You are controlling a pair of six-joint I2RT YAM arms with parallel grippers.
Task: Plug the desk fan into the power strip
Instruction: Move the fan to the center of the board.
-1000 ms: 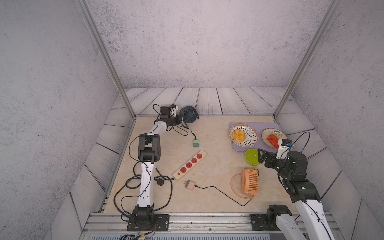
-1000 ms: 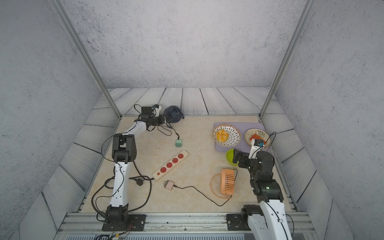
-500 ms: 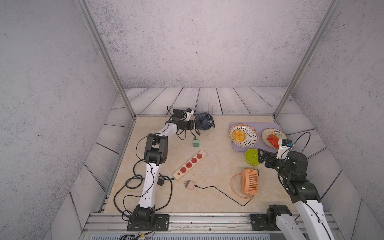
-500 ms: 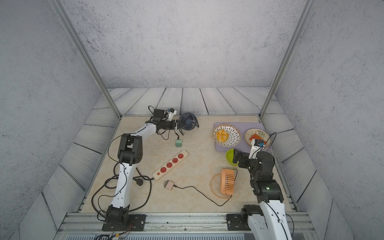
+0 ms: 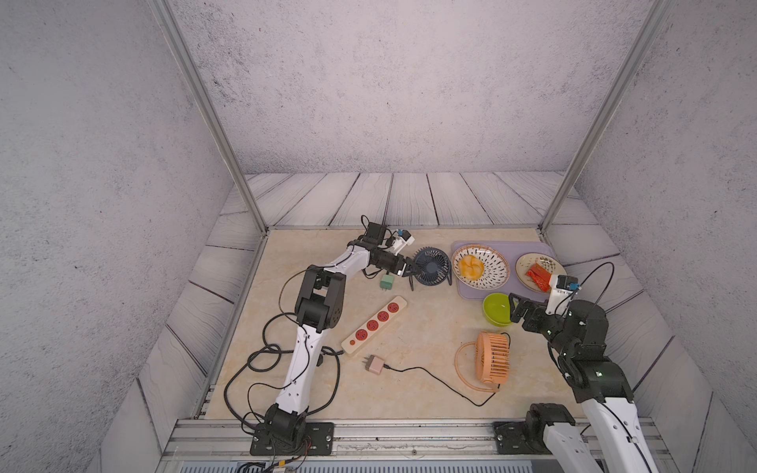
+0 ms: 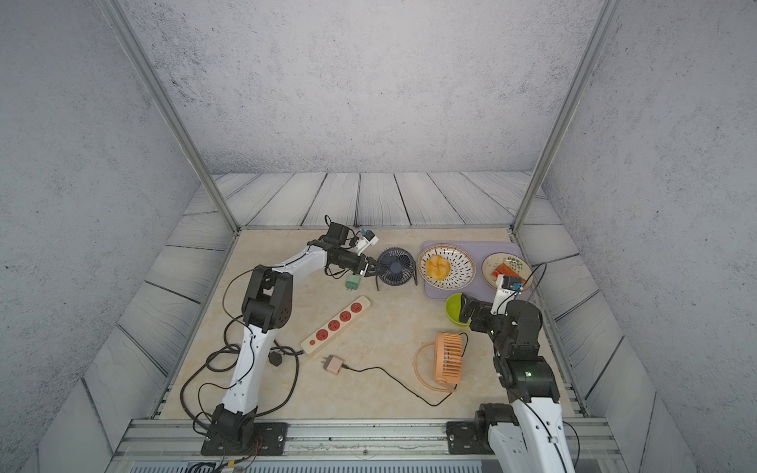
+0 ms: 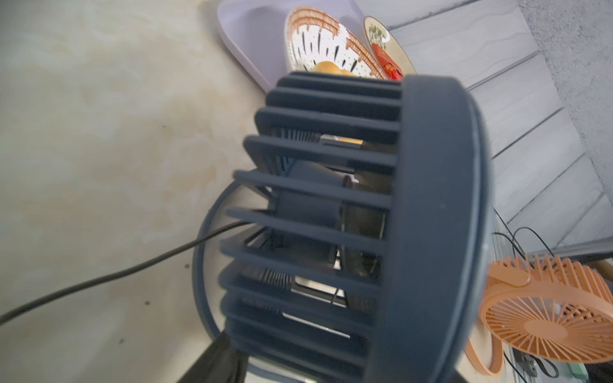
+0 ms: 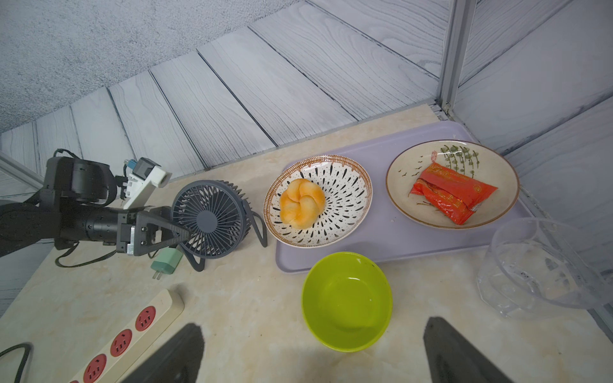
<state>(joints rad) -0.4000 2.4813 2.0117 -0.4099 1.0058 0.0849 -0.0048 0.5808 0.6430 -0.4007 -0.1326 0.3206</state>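
Left end effector (image 8: 185, 234), half-closed, pinches the desk fan (image 8: 212, 219); a slip could tip it onto the plate (image 8: 351, 205) beyond; right end effector (image 5: 514, 308) gapes empty.

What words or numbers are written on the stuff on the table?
None can be read.
Red snack packet: gold print, too blurred to read.
Plate under it: small red mark, too small to read.
Power strip: no lettering shows.
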